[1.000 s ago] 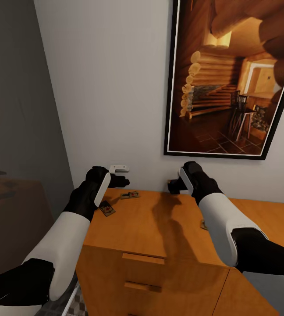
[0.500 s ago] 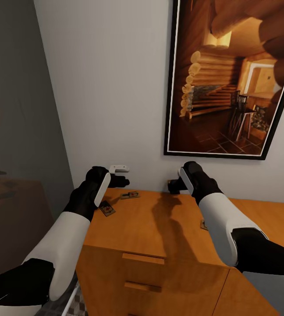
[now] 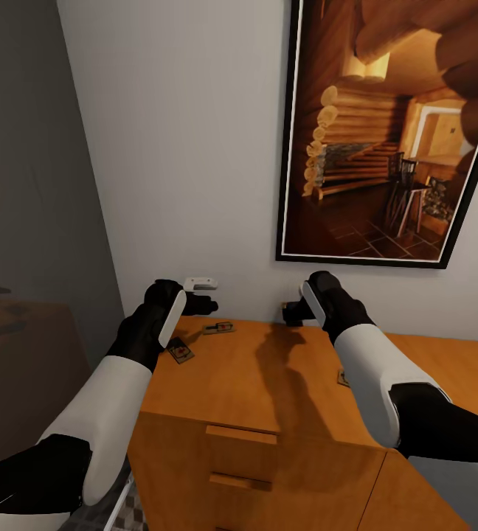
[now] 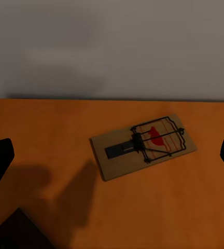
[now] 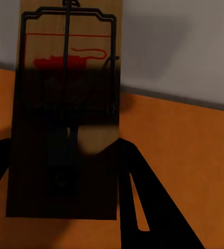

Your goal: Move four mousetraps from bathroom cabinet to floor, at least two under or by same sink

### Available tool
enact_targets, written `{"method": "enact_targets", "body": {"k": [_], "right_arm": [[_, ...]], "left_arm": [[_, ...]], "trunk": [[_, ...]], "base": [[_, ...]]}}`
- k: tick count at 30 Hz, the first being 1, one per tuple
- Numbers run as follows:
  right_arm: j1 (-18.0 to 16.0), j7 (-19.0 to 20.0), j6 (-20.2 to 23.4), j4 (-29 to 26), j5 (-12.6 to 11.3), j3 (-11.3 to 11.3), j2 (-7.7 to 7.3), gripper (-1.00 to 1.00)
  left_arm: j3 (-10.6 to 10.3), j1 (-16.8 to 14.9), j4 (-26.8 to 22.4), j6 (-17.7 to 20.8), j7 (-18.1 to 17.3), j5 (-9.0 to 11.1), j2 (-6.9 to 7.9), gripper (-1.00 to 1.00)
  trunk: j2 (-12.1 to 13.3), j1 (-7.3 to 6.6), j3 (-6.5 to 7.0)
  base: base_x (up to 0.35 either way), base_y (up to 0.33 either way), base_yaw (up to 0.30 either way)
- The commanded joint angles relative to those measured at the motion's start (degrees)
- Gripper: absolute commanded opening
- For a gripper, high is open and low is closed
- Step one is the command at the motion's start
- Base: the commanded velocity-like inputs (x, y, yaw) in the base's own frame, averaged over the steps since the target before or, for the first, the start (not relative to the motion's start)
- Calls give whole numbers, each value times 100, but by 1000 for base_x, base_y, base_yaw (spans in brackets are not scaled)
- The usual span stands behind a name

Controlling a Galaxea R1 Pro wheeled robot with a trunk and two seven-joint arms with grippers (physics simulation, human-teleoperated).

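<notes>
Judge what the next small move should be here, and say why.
Probably ease the left hand forward and down onto the mousetrap lying flat on the cabinet top, then close. In the left wrist view its fingers stand open on either side of that trap, not touching it, while the right hand seems to grip a second mousetrap.

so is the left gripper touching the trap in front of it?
Apart. In the left wrist view the trap lies flat on the cabinet with bare wood between it and both fingertips of the left gripper.
</notes>
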Motion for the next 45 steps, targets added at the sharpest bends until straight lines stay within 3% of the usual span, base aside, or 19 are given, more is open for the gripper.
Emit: {"method": "enact_targets", "body": {"k": [1, 4, 7, 9, 18, 22, 27, 36, 45], "right_arm": [[30, -8, 24, 24, 51, -42, -30, -100], [123, -29, 24, 121, 227, -102, -129, -100], [121, -37, 24, 218, 247, -102, -173, -100], [131, -47, 24, 240, 235, -95, -107, -100], [307, -12, 24, 225, 288, -67, -404, -100], [321, -2, 24, 220, 285, -66, -535, -100], [326, 2, 24, 200, 289, -66, -550, -100], [328, 0, 24, 16, 294, -73, -568, -100], [328, -6, 24, -59, 324, -74, -585, -100]], "left_arm": [[-40, 7, -38, -10, 10, 21, 35, 100], [-5, 3, -136, 23, -86, 62, 133, 100], [87, 1, -170, 35, -123, 82, 230, 100], [151, -1, -159, 82, -58, 118, 164, 100], [433, -2, -175, 325, 231, 147, 59, 100], [428, -3, -158, 339, 360, 165, 52, 100], [423, 2, -160, 348, 507, 164, 46, 100], [431, 4, -164, 350, 509, 168, 45, 100], [426, 4, -139, 337, 509, 157, 44, 100]], "trunk": [[-2, 0, -7], [-2, 0, -7], [-2, 0, -7], [-2, 0, -7], [-2, 0, -7], [-2, 0, -7], [-2, 0, -7], [-2, 0, -7], [-2, 0, -7]], "base": [[0, 0, 0], [0, 0, 0], [0, 0, 0], [0, 0, 0], [0, 0, 0], [-5, 0, 0], [-113, 0, 0], [-265, 0, 0], [-49, 0, -5]]}}
